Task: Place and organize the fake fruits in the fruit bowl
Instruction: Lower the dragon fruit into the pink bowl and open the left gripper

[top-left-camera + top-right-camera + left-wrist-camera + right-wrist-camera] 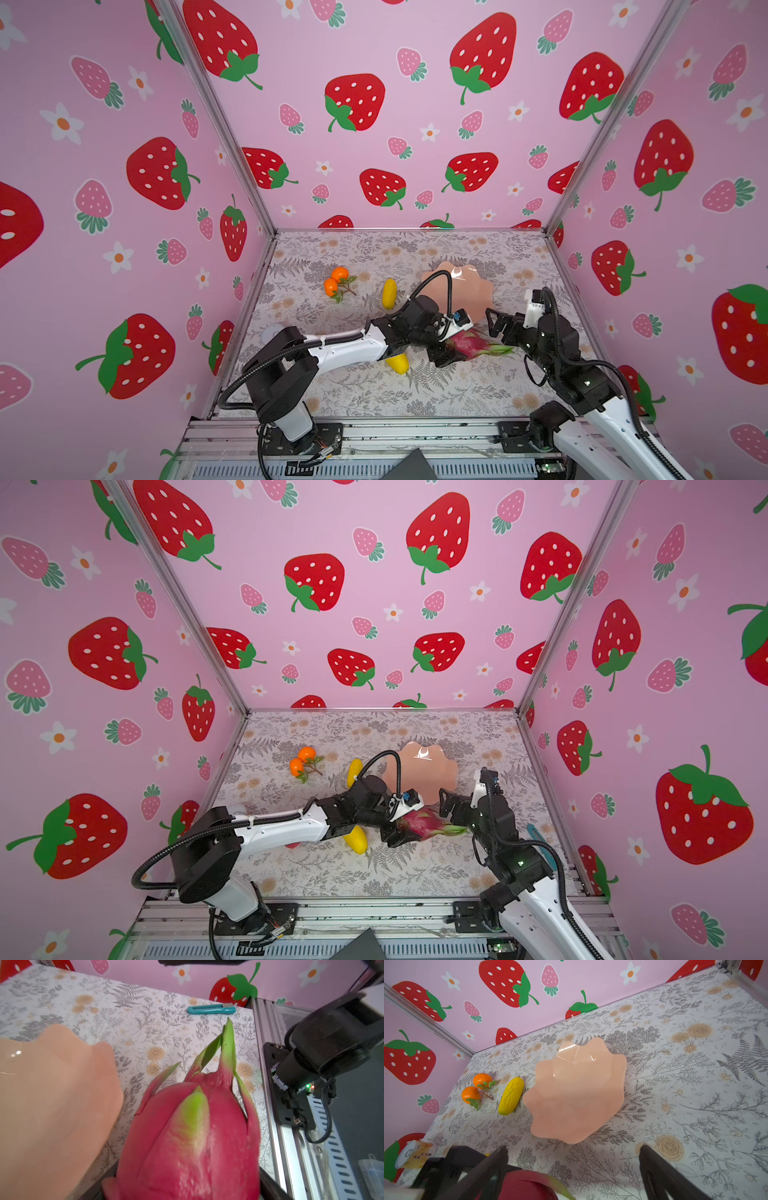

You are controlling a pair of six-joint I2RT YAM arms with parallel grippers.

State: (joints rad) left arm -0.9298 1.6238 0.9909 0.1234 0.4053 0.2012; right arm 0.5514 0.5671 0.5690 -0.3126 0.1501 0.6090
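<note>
Straddling the magenta dragon fruit (473, 344), the left gripper's (454, 344) fingers sat on either side of it; they gripped it. The fruit was just beside the peach-pink fruit bowl (478, 274), outside its rim. The right gripper's (574, 1148) fingers stood spread, holding nothing.

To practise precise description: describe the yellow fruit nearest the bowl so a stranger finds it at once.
Find the wavy-rimmed peach bowl towards the back of the table. In both top views the yellow fruit lies between it and the oranges to its left. Unlike the other yellow fruit, half hidden under the left arm, it lies in plain view.
</note>
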